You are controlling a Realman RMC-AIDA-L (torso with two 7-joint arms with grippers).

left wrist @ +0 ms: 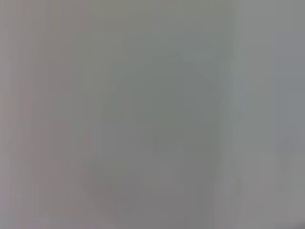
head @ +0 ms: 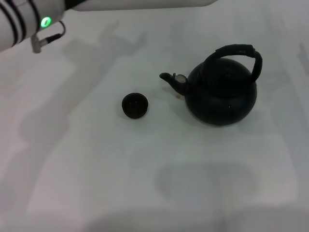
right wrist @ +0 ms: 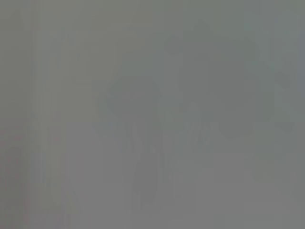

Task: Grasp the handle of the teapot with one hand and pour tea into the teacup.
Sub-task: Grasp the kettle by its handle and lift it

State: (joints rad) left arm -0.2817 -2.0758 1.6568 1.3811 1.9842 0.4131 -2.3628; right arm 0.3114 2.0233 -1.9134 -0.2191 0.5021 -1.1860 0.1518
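In the head view, the matte-black teapot stands upright on the white table, right of centre. Its ribbed black bail handle arches over the top, and its short spout points left toward the teacup. The tiny black teacup stands to the left of the spout, a short gap away. No tea shows. Part of my left arm, white with black bands and a green light, sits at the top left corner, far from both. Neither gripper shows in any view. Both wrist views show only blank grey surface.
A white band runs along the table's far edge. Faint arm shadows lie on the tabletop behind the cup.
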